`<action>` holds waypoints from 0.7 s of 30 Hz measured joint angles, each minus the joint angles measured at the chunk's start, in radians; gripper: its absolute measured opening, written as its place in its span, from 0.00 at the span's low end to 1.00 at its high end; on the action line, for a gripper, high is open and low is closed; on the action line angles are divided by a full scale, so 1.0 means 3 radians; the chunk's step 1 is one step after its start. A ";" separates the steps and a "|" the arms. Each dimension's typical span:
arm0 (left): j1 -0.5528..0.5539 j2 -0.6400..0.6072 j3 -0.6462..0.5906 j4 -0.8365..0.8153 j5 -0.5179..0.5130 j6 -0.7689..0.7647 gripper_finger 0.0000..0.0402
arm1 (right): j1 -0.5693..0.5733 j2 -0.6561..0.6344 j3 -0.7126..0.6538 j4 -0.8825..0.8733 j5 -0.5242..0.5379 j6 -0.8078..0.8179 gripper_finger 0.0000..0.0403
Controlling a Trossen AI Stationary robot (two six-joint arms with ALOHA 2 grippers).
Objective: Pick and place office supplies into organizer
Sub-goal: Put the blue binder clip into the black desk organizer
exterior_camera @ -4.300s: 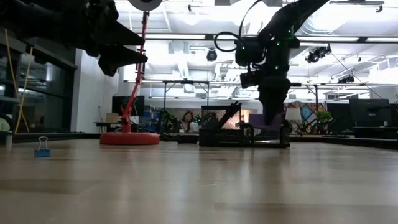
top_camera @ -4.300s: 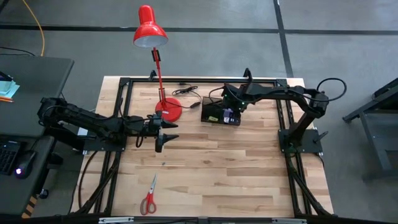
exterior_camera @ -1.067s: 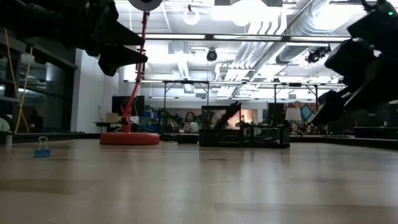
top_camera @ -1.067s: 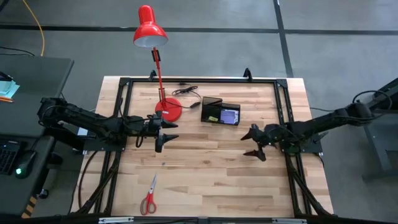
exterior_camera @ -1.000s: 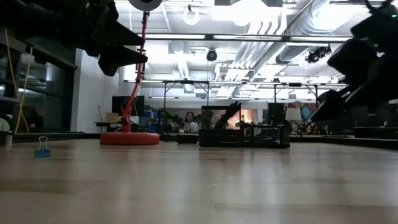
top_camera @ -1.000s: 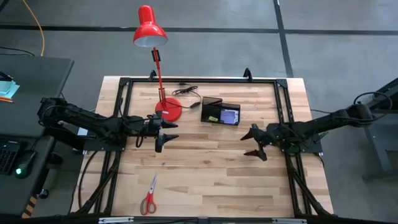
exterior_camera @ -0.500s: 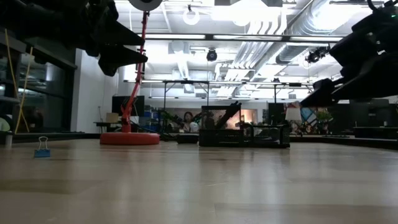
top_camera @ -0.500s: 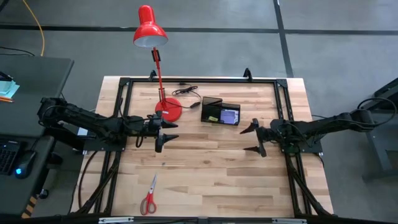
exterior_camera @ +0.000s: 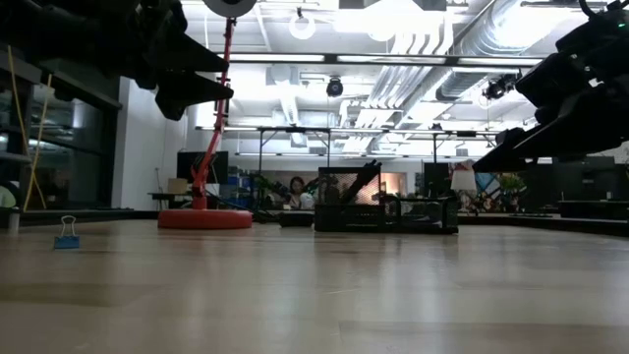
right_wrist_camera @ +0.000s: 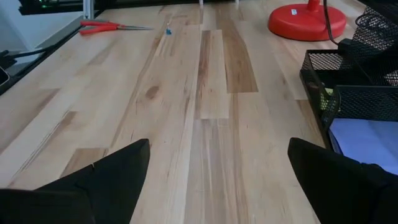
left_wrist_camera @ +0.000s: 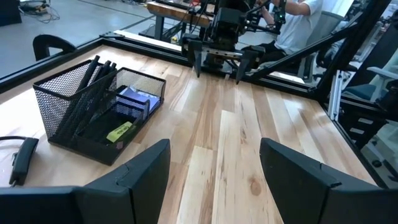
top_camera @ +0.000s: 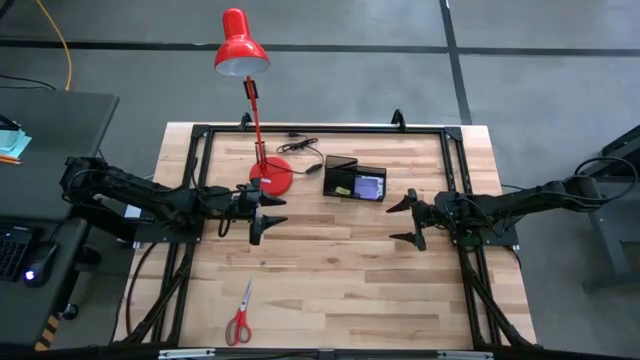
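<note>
- left pincer (top_camera: 262,213) spread and empty, hanging over the tabletop (top_camera: 330,280) just in front of the red lamp base (top_camera: 272,177).
- right pincer (top_camera: 405,220) spread and empty too, low over the right side, near the organizer (top_camera: 355,178) but apart from it.
- organizer at the far middle, already holding black pens (left_wrist_camera: 93,84), a purple notepad (left_wrist_camera: 134,102) and a small yellow piece (left_wrist_camera: 120,132).
- red-handled scissors (top_camera: 239,318) flat near the front left corner; tiny blue binder clip (exterior_camera: 67,232) out in the open, well apart from the organizer.
- likely risks: flat scissors sliding or slipping out on a shallow grab; tiny clip pushed away; lamp or mesh wall knocked on a careless reach.
- pale wood planks, black frame rail around the edge; grey floor beyond; bright workshop with seated people behind.
</note>
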 joint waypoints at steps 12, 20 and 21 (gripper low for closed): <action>0.0001 0.0000 0.0000 -0.0010 0.0049 -0.0172 0.58 | 0.0000 0.0000 0.0000 -0.0001 0.0000 -0.0001 0.94; -0.0035 -0.0003 0.0001 -0.0791 0.0040 -0.0091 0.58 | 0.0000 0.0000 0.0003 -0.0001 0.0000 -0.0001 0.94; -0.0076 -0.0003 0.0001 -0.0883 0.0024 -0.0123 0.58 | 0.0000 0.0000 0.0003 -0.0001 0.0000 -0.0001 0.94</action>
